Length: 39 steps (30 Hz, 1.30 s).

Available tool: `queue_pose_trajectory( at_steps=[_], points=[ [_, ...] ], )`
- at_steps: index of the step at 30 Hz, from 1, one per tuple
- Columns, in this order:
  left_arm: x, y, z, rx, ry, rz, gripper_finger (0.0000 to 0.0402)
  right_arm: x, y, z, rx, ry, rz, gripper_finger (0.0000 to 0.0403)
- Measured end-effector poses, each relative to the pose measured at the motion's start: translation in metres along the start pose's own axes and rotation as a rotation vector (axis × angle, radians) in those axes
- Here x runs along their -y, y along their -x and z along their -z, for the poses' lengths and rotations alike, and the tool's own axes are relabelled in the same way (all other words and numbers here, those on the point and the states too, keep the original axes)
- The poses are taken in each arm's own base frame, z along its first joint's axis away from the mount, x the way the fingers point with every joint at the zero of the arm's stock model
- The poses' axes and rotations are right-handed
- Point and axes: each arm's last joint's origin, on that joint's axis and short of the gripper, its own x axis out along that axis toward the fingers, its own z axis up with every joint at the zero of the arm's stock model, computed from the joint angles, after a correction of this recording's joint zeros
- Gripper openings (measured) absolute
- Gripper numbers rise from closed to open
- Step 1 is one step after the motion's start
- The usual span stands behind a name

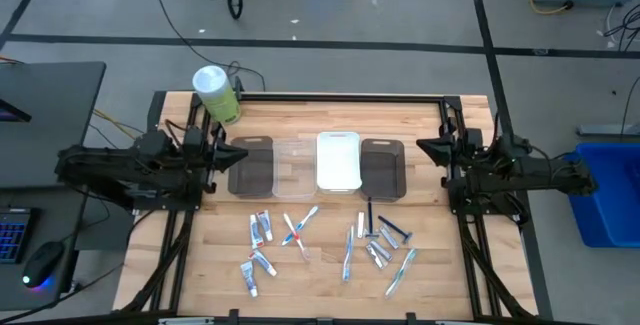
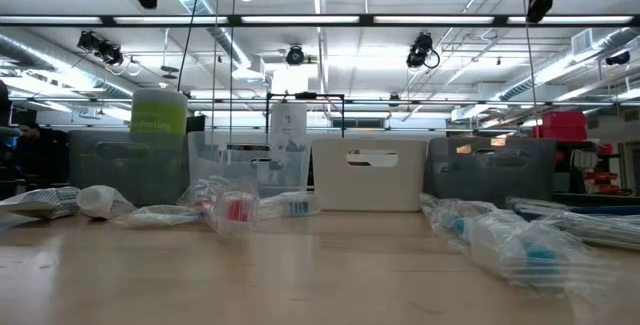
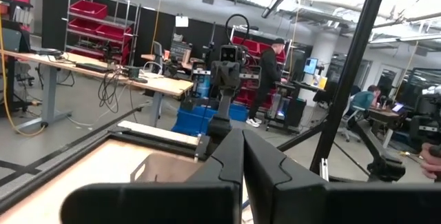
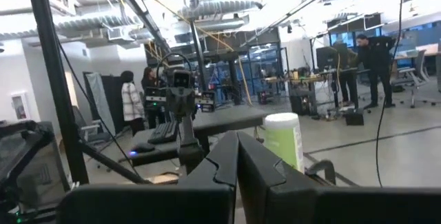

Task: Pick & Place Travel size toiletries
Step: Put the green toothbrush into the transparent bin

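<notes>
The travel size toiletries (image 1: 325,243) lie scattered on the near half of the wooden table: small tubes at the left (image 1: 260,230), toothbrushes (image 1: 300,227) and black razors (image 1: 392,230) toward the right. In the low view they show wrapped in clear film (image 2: 236,205). My left gripper (image 1: 238,153) is shut at the table's left edge, raised, beside the leftmost dark tray (image 1: 251,167). My right gripper (image 1: 425,149) is shut at the right edge, raised, beside the rightmost dark tray (image 1: 382,168). Both point about level and hold nothing. In the wrist views the shut fingers (image 3: 241,156) (image 4: 236,156) meet.
Four trays stand in a row across the table's middle: dark, clear (image 1: 294,168), white (image 1: 338,160), dark. A green-white canister (image 1: 216,93) stands at the far left corner. A black frame (image 1: 340,98) borders the table. People stand in the room beyond.
</notes>
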Motion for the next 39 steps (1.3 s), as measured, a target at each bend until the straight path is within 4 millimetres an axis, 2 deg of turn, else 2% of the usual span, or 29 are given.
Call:
queue_pose_trajectory(
  at_steps=[12, 18, 21, 27, 39],
  points=[
    [0.016, -0.019, -0.062, 0.024, -0.105, 0.003, 0.0011, -0.011, -0.026, -0.064, 0.055, 0.002, -0.027, 0.0009],
    [0.019, -0.023, -0.072, -0.039, -0.115, -0.007, 0.0005, -0.017, -0.041, -0.086, 0.029, 0.014, -0.074, 0.0009],
    [0.019, -0.024, -0.069, -0.071, -0.134, -0.012, 0.0007, -0.018, -0.048, -0.086, -0.040, 0.006, -0.067, 0.0009],
    [0.018, -0.023, -0.066, -0.105, -0.168, -0.023, 0.0012, -0.023, -0.060, -0.074, -0.144, 0.012, -0.130, 0.0009],
    [0.017, -0.023, -0.065, -0.107, -0.172, -0.048, 0.0013, -0.057, -0.074, -0.050, -0.277, -0.007, -0.303, 0.0007]
  ],
)
